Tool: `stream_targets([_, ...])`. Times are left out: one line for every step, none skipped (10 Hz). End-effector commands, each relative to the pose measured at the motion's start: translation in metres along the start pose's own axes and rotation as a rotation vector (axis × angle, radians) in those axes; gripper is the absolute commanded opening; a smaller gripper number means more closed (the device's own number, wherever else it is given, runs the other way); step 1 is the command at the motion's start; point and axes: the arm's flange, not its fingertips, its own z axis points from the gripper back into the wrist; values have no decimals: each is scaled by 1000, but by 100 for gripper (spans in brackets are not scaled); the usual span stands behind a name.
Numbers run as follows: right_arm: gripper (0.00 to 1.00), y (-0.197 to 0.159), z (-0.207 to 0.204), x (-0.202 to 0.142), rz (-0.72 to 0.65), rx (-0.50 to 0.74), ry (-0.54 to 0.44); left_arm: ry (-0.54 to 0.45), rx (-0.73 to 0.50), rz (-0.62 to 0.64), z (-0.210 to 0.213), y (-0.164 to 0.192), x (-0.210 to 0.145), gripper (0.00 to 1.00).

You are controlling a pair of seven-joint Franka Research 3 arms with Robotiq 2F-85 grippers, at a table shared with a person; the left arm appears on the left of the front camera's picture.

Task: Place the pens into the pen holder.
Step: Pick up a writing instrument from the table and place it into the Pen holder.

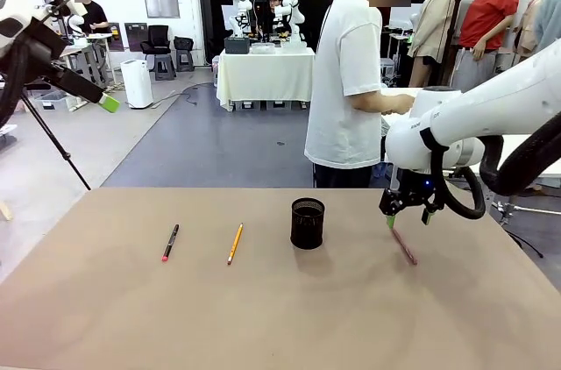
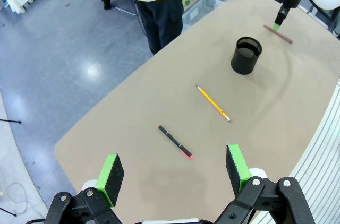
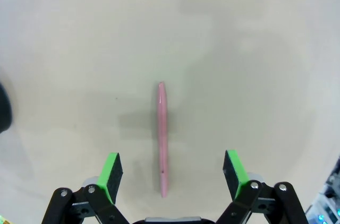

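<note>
— While the pink pen (image 3: 162,139) lies right of the pen holder (image 1: 308,223), with the yellow pencil (image 1: 235,244) and black pen (image 1: 170,242) left of it, where's the right gripper (image 3: 172,170)?
— Just above the pink one, fingers (image 3: 111,176) spread wide astride it, gripping nothing. The left gripper (image 2: 172,173) hangs high, likewise spread and empty.

A pink pen (image 3: 162,139) lies flat on the bench (image 3: 249,43) directly beneath the right claw (image 3: 172,173), lengthwise between its spread fingers. The black mesh pen holder (image 1: 308,223) stands upright to that claw's left. Farther left, a yellow pencil (image 1: 235,244) and a red-tipped black pen (image 1: 170,242) lie flat, apart.
</note>
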Motion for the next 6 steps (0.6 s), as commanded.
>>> stream_targets([100, 8, -7, 5, -45, 6, 1, -3, -2, -5, 2, 0, 0, 100])
stream_targets([100, 9, -14, 4, -43, 3, 10, -3, -2, -5, 2, 0, 0, 100])
stream_targets([100, 9, -18, 4, -46, 8, 19, -3, -2, -5, 2, 0, 0, 100])
stream_targets([100, 7, -21, 5, -53, 8, 24, -3, -2, -5, 2, 0, 0, 100])
stream_targets([100, 8, -25, 8, -57, 12, 28, -3, -2, -5, 2, 0, 0, 100])
stream_targets([100, 8, -29, 10, -61, 16, 34, -3, -2, -5, 2, 0, 0, 100])
